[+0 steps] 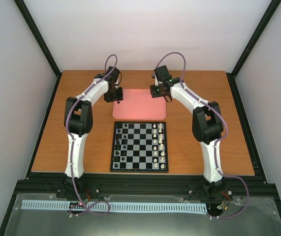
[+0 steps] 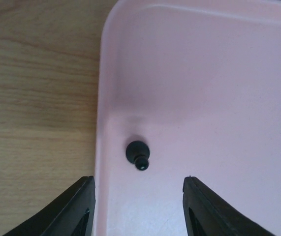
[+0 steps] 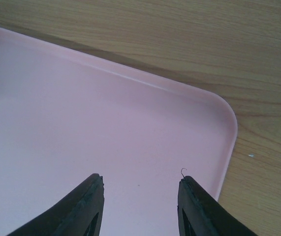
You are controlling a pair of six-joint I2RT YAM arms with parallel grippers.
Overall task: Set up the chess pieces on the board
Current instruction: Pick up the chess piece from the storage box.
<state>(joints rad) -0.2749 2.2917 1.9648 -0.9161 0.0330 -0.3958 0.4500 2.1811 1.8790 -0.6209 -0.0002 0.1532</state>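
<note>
The chessboard (image 1: 140, 169) lies at the middle of the table's front edge. Several black chess pieces (image 1: 121, 145) stand in its left two columns. One black pawn (image 2: 137, 154) lies in the pink tray (image 2: 204, 88) close to its left wall; it also shows in the top view (image 1: 119, 103). My left gripper (image 2: 138, 181) is open and empty, just short of the pawn, its jaws either side of it and not touching. My right gripper (image 3: 140, 178) is open and empty over the tray's far right corner (image 3: 219, 113).
Several white pieces (image 1: 159, 145) stand in the board's right two columns. The pink tray (image 1: 140, 105) sits just behind the board. Both arms reach over the tray from either side. Bare wooden tabletop (image 1: 204, 128) lies left and right of the board.
</note>
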